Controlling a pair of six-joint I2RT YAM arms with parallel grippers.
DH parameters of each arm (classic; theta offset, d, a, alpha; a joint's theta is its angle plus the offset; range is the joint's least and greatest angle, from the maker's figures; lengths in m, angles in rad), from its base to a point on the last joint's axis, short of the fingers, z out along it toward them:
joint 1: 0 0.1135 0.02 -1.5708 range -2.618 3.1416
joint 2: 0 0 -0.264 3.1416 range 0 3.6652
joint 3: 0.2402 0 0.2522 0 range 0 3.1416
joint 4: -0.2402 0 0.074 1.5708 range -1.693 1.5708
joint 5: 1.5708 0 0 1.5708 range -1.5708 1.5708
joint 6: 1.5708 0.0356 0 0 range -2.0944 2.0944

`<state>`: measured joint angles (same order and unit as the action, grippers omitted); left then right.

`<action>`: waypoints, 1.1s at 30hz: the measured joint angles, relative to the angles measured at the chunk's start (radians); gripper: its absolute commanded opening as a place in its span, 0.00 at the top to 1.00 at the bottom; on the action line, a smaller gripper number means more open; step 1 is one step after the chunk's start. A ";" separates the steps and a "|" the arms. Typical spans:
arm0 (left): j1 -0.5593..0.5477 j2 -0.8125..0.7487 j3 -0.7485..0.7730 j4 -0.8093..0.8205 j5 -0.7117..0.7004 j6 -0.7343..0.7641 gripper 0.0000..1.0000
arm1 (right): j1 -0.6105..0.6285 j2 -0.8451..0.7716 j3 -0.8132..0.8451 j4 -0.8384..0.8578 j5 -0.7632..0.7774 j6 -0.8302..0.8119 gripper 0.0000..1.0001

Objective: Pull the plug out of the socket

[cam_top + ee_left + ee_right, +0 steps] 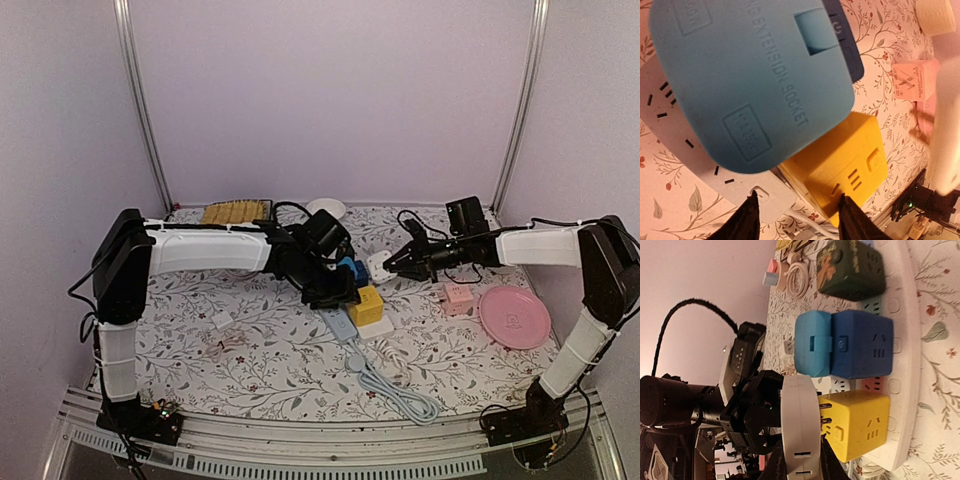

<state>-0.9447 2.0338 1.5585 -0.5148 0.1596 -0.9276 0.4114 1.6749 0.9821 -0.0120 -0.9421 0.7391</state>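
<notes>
So that the white plug can slide from the yellow socket cube, far from every counter edge, the right claw squeezes it while the left claw, fingers apart, seems to steady the strip.

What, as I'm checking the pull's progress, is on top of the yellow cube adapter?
A white flat plug, pinched by the right gripper, stands above the yellow cube adapter. Its metal prongs show in the gap; their tips cannot be seen.
</notes>
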 measured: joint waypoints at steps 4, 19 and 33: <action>-0.003 0.008 0.035 -0.033 -0.017 0.016 0.44 | -0.068 0.002 0.043 -0.085 0.069 -0.061 0.97; 0.011 -0.138 -0.011 -0.046 -0.089 0.018 0.40 | -0.147 0.239 0.329 -0.305 0.328 -0.248 0.97; 0.069 -0.262 -0.167 0.002 -0.097 -0.016 0.38 | -0.176 0.343 0.354 -0.373 0.425 -0.323 0.80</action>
<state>-0.8761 1.7714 1.3918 -0.5133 0.0631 -0.9432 0.2352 2.0182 1.3365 -0.3847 -0.5167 0.4164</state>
